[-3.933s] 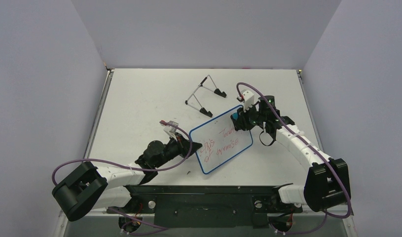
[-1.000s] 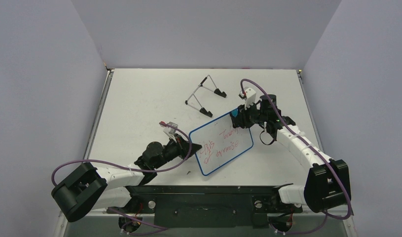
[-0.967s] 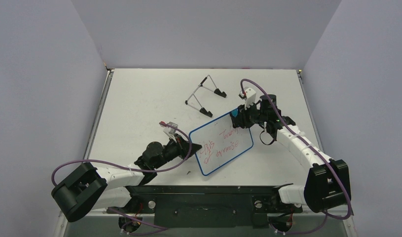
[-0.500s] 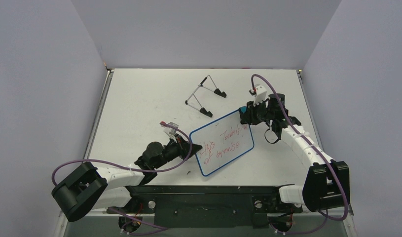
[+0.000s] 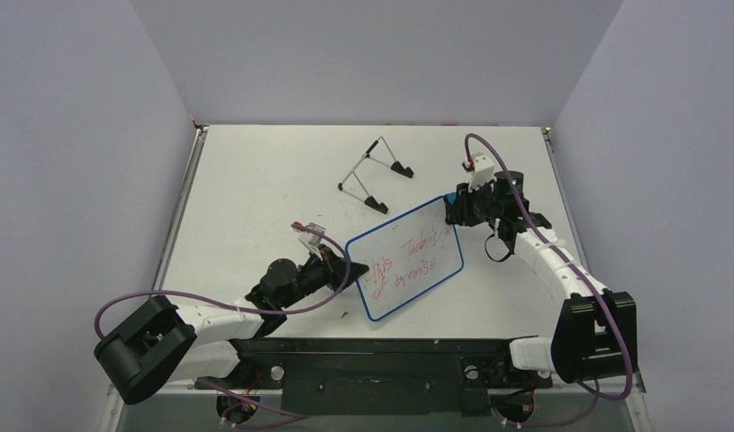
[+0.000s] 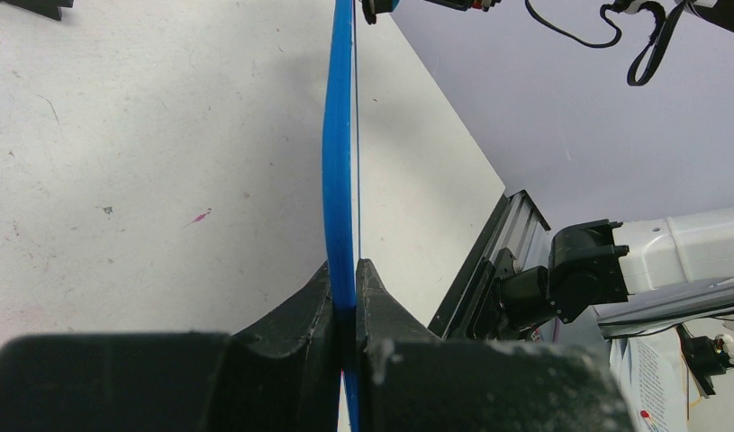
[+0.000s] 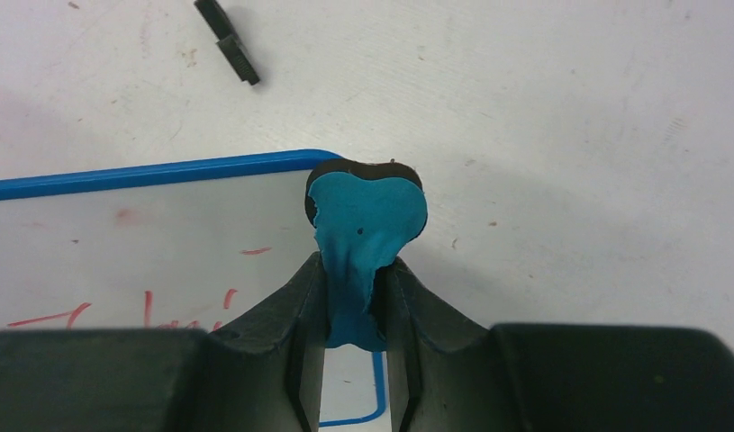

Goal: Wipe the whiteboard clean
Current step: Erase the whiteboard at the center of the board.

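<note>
Just to the near side of the middle of the table (image 5: 255, 180), the left gripper (image 5: 349, 267) is clamped shut on the left short edge of the whiteboard (image 5: 408, 261), its jaws pressed onto the thin blue rim. The board looks light, stiff and slick-faced, so an edge pinch suits it, though wiping pressure could pivot it. It sits right of centre, face up, its long axis running diagonally from near-left to far-right. At its far-right corner, the right gripper (image 5: 455, 210) pinches the soft eraser (image 7: 367, 216).
</note>
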Action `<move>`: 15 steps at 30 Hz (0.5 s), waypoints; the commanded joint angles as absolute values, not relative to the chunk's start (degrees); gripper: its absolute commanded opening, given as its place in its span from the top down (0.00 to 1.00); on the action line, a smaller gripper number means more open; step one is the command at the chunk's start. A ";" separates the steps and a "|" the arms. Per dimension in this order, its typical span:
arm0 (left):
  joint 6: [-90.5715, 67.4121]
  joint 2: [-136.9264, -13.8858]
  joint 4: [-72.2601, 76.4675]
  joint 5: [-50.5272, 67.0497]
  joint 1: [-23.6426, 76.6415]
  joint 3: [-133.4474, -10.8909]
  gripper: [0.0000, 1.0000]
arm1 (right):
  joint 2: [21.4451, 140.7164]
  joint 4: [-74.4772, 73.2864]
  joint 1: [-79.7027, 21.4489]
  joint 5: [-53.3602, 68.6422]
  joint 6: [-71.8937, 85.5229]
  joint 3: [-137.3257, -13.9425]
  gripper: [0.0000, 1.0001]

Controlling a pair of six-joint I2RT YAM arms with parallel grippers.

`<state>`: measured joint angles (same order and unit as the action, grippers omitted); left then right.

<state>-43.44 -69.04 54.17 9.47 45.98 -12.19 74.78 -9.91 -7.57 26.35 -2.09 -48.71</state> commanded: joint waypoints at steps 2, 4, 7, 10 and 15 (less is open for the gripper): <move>-42.78 -66.87 61.97 10.57 45.99 -12.68 1.00 | 75.06 -8.51 -11.71 34.44 -3.49 -49.12 1.00; -42.68 -66.48 61.59 10.48 45.99 -12.66 1.00 | 75.47 -9.31 -13.35 37.01 -4.39 -49.32 1.00; -42.46 -66.07 60.88 10.30 45.94 -12.74 1.00 | 75.12 -8.94 -14.29 37.61 -4.30 -49.08 1.00; -42.45 -66.00 60.65 10.31 45.95 -12.81 1.00 | 74.69 -6.30 -12.18 31.54 -1.68 -48.68 1.00; -42.45 -66.81 60.82 10.75 45.92 -13.37 1.00 | 75.90 -3.74 -7.06 19.46 5.36 -47.11 1.00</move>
<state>-43.20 -68.14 53.76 8.45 45.87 -11.81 74.89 -8.47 -10.46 29.12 -0.05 -48.34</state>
